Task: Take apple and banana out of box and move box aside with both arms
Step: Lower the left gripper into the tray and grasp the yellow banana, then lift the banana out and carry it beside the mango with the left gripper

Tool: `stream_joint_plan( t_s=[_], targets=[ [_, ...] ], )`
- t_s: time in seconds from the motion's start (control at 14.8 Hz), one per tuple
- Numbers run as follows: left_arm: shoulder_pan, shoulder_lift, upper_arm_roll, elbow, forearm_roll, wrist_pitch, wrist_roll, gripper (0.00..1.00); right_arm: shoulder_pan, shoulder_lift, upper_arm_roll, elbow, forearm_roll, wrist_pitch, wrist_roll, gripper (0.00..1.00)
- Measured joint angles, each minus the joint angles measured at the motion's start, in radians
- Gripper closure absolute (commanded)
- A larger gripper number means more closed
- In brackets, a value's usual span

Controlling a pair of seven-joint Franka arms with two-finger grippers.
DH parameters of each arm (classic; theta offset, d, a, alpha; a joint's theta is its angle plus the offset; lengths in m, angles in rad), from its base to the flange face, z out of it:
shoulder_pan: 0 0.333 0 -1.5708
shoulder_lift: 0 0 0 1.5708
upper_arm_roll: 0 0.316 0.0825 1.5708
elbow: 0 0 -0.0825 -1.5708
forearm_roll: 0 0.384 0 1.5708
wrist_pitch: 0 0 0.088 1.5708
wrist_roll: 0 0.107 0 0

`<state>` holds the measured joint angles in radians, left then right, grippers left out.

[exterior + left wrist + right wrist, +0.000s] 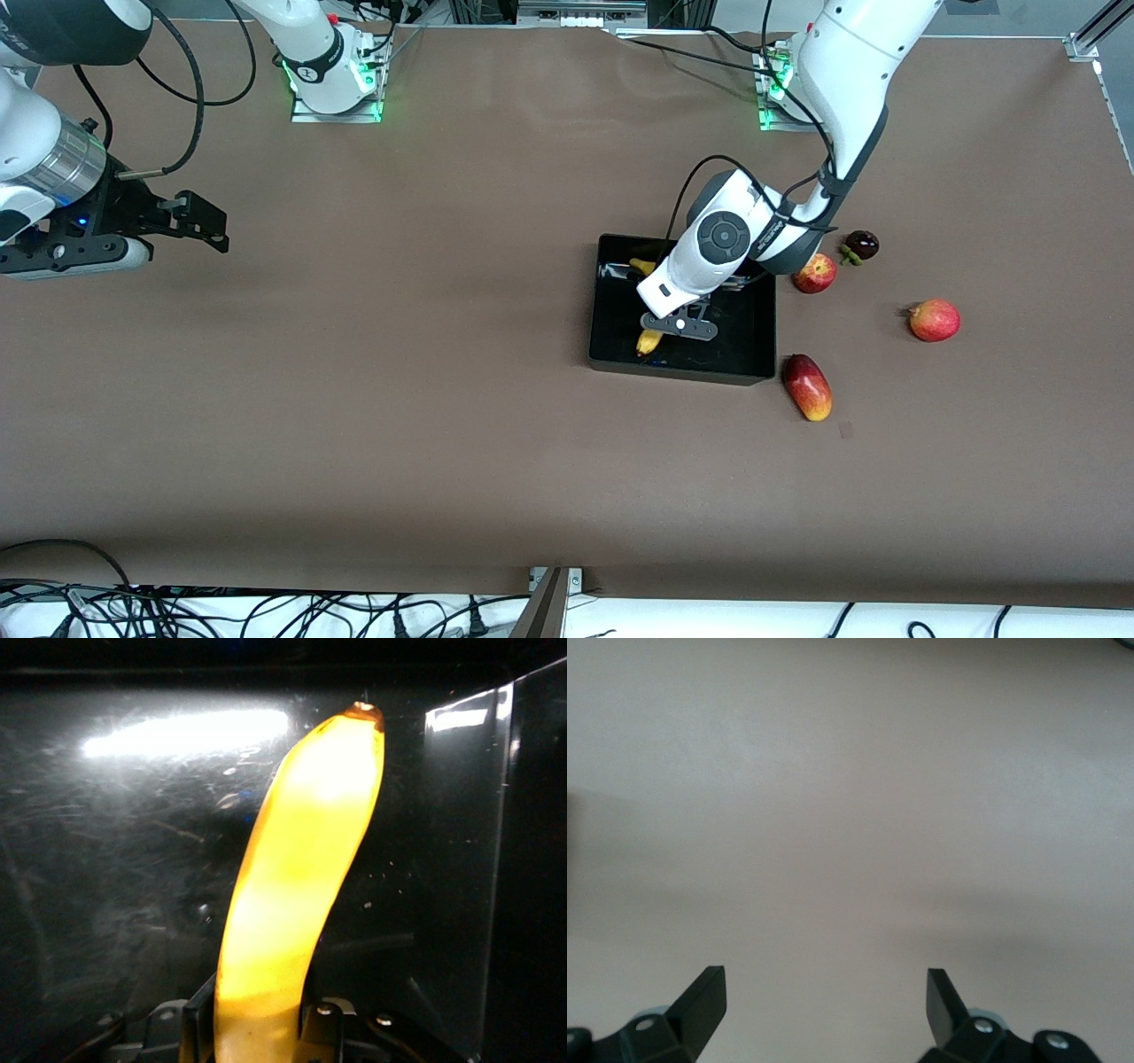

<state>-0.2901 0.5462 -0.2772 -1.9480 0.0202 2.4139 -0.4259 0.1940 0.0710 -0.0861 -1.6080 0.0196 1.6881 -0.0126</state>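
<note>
Nearest the front camera: the mango (806, 386) lies on the table (354, 443) just off the box's near corner toward the left arm's end, touching nothing.

Next, the box (753, 354) sits mid-table, toward the left arm's end. The left gripper (678, 325) is down inside it, fingers (197, 1019) clamped on the banana (301, 904) around its middle. In the left wrist view the fruit runs out from between the pads along the box floor toward the wall. In the front view only the banana's two tips show, either side of the wrist. Gripping mid-body rather than near the end probably keeps it from swinging much on lift, so my guess is a slow vertical pull first.

The apple (814, 273) is already out, resting on the table just beside the box's wall on the left arm's side, so that half looks done. The pinkish-red fruit (935, 320) is farther toward the left arm's table edge. A small dark fruit (860, 245) lies near the apple, farther from the camera.

The right gripper (824, 1001) waits over bare table at the right arm's end, well apart from the box, jaws wide and holding nothing. Sensible: it's only needed for the two-arm box move, and that's blocked until the banana is out.
</note>
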Motion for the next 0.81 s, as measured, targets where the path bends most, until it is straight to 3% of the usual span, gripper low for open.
stream_joint_plan(
  t_s=[0.47, 0.68, 0.81],
  targets=[
    [0.032, -0.139, 0.007, 0.086, 0.000, -0.267, -0.012, 0.95, 0.000, 0.000, 0.000, 0.000, 0.000, 0.000, 0.000, 0.00],
    [0.110, -0.198, 0.015, 0.151, 0.003, -0.425, -0.002, 0.95, 0.000, 0.000, 0.000, 0.000, 0.000, 0.000, 0.000, 0.00],
    [0.203, -0.219, 0.020, 0.155, 0.013, -0.455, 0.066, 0.95, 0.000, 0.000, 0.000, 0.000, 0.000, 0.000, 0.000, 0.00]
  ],
)
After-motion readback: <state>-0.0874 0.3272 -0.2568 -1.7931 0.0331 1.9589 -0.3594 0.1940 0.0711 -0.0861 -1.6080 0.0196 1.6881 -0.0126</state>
